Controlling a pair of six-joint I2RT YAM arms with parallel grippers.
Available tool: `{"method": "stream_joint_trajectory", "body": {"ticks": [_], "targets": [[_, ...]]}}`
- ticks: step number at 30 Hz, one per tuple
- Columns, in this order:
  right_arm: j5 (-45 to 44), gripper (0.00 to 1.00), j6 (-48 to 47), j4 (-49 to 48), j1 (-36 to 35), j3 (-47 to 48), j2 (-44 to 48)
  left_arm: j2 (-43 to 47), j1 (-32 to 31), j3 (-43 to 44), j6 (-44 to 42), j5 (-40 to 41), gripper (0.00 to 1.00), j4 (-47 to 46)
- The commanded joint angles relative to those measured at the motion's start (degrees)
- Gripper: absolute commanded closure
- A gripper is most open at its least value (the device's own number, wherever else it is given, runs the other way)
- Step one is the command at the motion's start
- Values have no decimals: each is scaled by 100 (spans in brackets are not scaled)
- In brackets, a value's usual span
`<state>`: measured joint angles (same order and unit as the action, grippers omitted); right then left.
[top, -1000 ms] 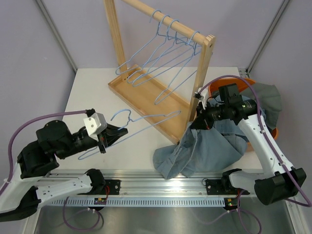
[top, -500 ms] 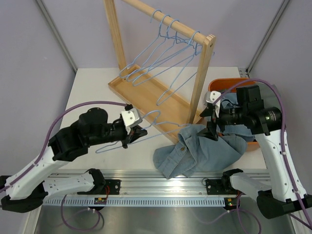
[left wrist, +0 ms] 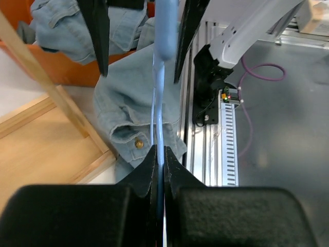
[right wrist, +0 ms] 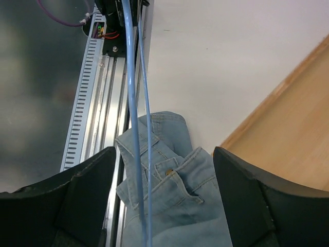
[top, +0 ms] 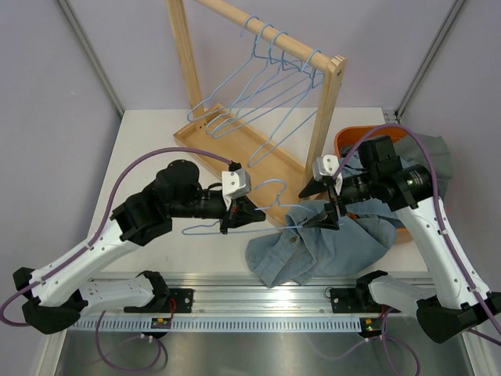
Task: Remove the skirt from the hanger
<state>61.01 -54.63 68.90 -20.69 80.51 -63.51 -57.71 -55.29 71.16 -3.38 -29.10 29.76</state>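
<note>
The white tabletop (top: 149,149) lies bare to the left of the wooden rack (top: 322,117). In front of the rack's base the room is tighter, ending at the near edge and the aluminium rail (top: 258,294).

The denim skirt (top: 333,247) lies crumpled in front of the rack's right post, its hem at that near edge. The left pincer (top: 232,215) is pressed together on a blue wire hanger (top: 270,186), held level in front of the rack base. The hanger's far end reaches over the skirt's buttoned waistband; I cannot tell whether it touches the cloth.

The right pincer (top: 327,205) hangs over the skirt, spread wide, with the hanger wire (right wrist: 131,77) running between its fingers and touching neither.

Right of the rack sits an orange bin (top: 350,137) holding more denim (top: 430,157). Four blue hangers (top: 266,86) hang on the rack's rail.
</note>
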Motion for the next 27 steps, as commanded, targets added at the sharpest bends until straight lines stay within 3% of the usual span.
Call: {"method": "stream_joint_trajectory", "body": {"ticks": [1, 2, 3, 5, 6, 8, 9, 12, 18, 22, 27], "targets": [[130, 21, 602, -710, -321, -88, -22, -117, 18, -23, 276, -588, 100, -971], [104, 26, 777, -790, -391, -166, -13, -161, 18, -49, 302, -596, 100, -1015], [86, 39, 874, -878, -462, -219, 22, -170, 18, -75, 311, -597, 100, -1129], [95, 53, 1024, -1019, -454, -281, 40, -179, 18, -119, 311, -623, 100, -1209], [86, 64, 1033, -1028, -462, -281, 66, -205, 18, -146, 311, -623, 100, -1227], [69, 75, 1068, -1028, -462, -290, 110, -214, 18, -172, 311, -641, 99, -1209], [51, 85, 1086, -1028, -462, -299, 145, -205, 18, -216, 311, -623, 97, -1183], [7, 100, 1218, -1046, -462, -282, 172, -118, 18, -286, 303, -492, 84, -1104], [103, 100, 1288, -993, -436, -299, 216, 251, 18, -585, 145, 53, 32, -894], [148, 100, 1262, -853, -383, -281, 268, 524, 44, -726, -40, 483, 25, -691], [218, 100, 1297, -765, -278, -316, 374, 867, 281, -962, -111, 722, 26, -524]]}}
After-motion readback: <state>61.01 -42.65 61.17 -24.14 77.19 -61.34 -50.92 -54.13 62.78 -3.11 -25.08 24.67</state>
